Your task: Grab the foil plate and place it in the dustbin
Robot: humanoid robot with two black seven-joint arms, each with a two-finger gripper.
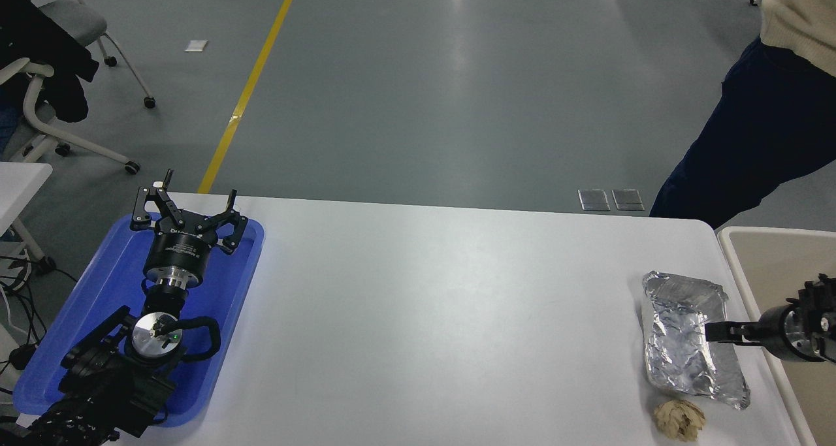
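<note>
Nearest the camera, at the table's [418,315] lower right edge: one small crumpled tan paper ball [680,419], just beside the near end of the foil plate [686,348] and apart from it by a thin gap. One foil plate, crinkled silver, flat on the white surface close to the right edge, long side running away from the camera. Right gripper [715,332] enters from the right edge and overlaps the plate's right rim in this view; fingers seen edge-on as one thin dark bar, so cannot tell whether they are spread or closed, nor whether they touch the foil. Plate not lifted. One dustbin [738,263], beige, stands just beside the table's right edge; only part in frame. Lower left: left gripper [186,204] parked over one blue tray [98,289], fingers spread, holding nothing. Far side, top right: one person [751,126] standing, partly out of frame. Risks, judged: thin foil may crumple or slide under a sideways push instead of being pinched; a slip could sweep the plate into the paper ball; a shallow hold on the rim could tear loose before reaching the bin. Task at the grasp stage, I judge.
</note>
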